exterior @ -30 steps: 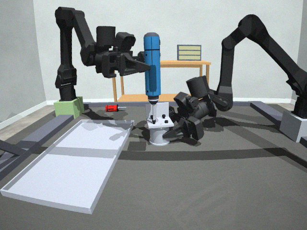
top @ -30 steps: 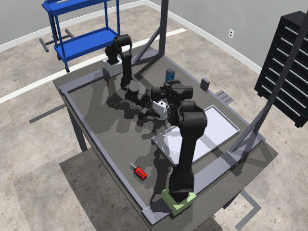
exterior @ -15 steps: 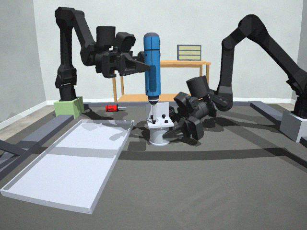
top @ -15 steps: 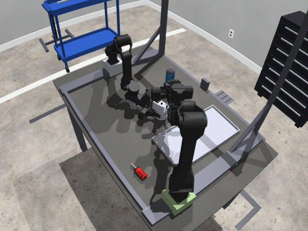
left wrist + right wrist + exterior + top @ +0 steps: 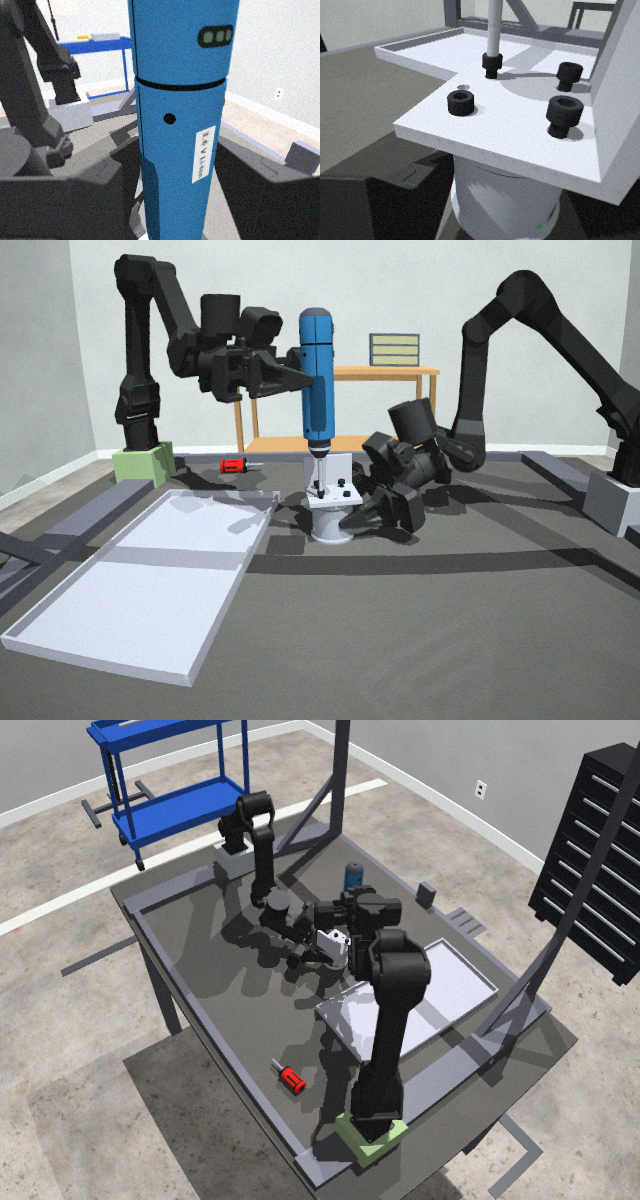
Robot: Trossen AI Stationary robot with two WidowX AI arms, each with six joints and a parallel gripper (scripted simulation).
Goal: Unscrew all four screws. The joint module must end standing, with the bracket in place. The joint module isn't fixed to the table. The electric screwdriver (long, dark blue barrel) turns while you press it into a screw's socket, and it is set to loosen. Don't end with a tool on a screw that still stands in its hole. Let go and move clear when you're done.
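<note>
The left gripper (image 5: pixel 353 891) (image 5: pixel 313 379) (image 5: pixel 176 142) held the electric screwdriver (image 5: pixel 353 876) (image 5: pixel 316 395) (image 5: pixel 182 125) (image 5: pixel 494 30) upright, its bit on one raised screw (image 5: pixel 321 494) (image 5: pixel 492 61) of the bracket (image 5: pixel 330 943) (image 5: pixel 338 467) (image 5: pixel 435 120). The right gripper (image 5: pixel 334 958) (image 5: pixel 333 522) (image 5: pixel 507 154) clasped the standing joint module (image 5: pixel 338 960) (image 5: pixel 328 526) (image 5: pixel 505 205), well inside the counter's (image 5: pixel 232 1009) (image 5: pixel 413 627) edges. A red screwdriver (image 5: pixel 293 1079) (image 5: pixel 233 465) lay near the long edge opposite the tray (image 5: pixel 454 978) (image 5: pixel 155 601).

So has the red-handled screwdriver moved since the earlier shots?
No, the red-handled screwdriver lies the same way beside the green block.
</note>
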